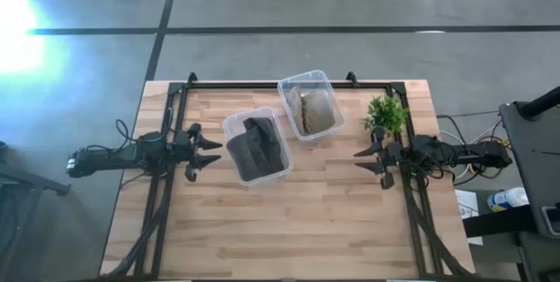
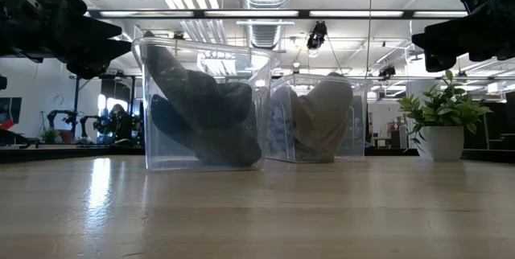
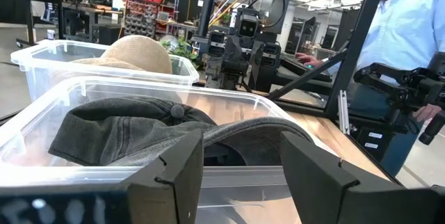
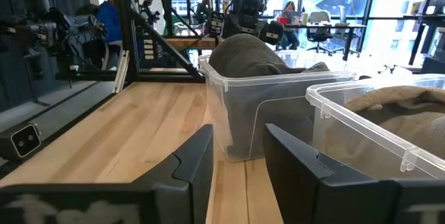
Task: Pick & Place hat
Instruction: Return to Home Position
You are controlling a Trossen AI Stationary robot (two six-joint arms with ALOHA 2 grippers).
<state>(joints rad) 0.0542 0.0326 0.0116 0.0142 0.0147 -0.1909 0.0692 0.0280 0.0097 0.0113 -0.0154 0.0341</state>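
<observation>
— Where are the caps?

— The black cap lies in the left bin [image 1: 229,126], near the middle of the surface [image 1: 297,221]. The brown cap [image 1: 315,111] lies in the right bin [image 1: 302,80], farther back and just beside the first (whether the two bins touch, I cannot tell).

— And the fingers, relative to them?

— Neither pair touches a cap. The left gripper [image 1: 212,155] hangs just outside the left bin's wall, pointing at it, above the surface. Its fingers [image 3: 177,175] are spread with nothing between them, and in its wrist view the black cap shows through the gap, beyond the clear rim.

— The right one?

— The right gripper [image 1: 364,161] is well apart from both bins, at the right side of the surface and pointing inward. Its fingers [image 4: 191,165] are also spread and hold nothing. Both bins stand ahead of it, the right bin the nearer one.

— Anything else about?

— A small potted plant [image 1: 386,114] stands just behind the right gripper, near the back right corner. A person [image 3: 403,22] in a light blue shirt stands beyond the surface (seen in the left wrist view only).
</observation>
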